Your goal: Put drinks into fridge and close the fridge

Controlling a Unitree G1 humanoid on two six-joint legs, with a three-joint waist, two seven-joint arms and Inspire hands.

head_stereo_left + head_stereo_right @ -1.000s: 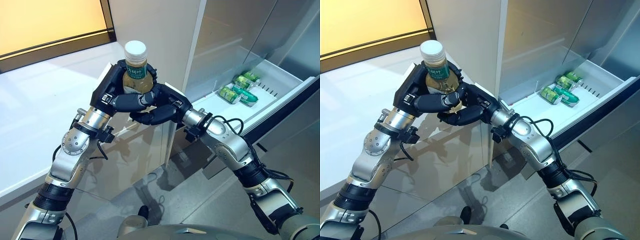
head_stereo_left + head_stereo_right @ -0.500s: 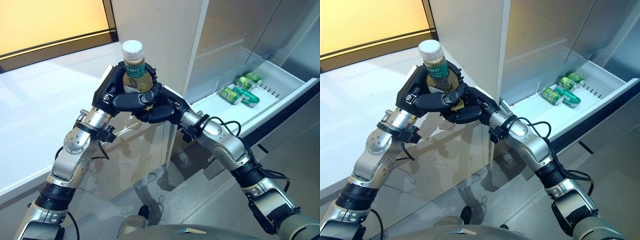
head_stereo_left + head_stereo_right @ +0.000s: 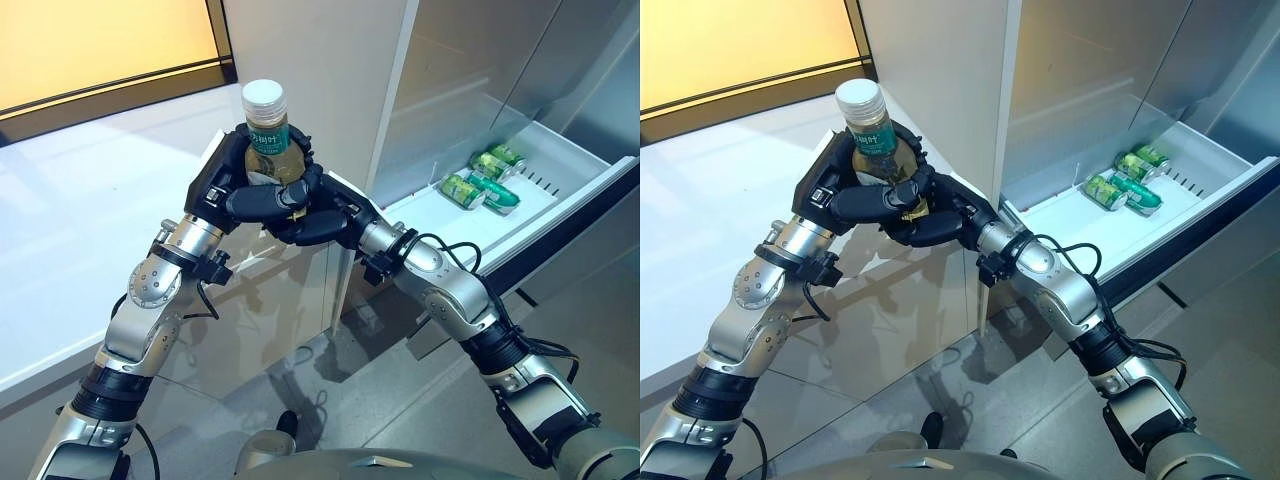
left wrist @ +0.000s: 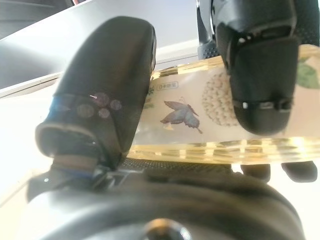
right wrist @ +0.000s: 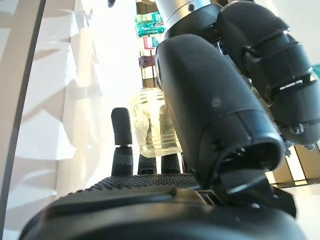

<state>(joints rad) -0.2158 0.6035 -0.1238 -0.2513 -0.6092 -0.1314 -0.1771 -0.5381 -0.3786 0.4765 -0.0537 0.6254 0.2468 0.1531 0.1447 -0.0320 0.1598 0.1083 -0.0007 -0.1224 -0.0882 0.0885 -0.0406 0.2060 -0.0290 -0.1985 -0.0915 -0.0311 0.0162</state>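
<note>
Lifted slightly, bottle stands half-hidden by both hands.

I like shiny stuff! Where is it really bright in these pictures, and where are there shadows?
In the left eye view, the window glows orange-yellow and the white counter glares. The arms' shadows fall on the cabinet front. In the left wrist view, the bottle glows yellow.

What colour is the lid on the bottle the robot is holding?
White. The bottle's cap shows best in the left eye view, above the green label.
</note>
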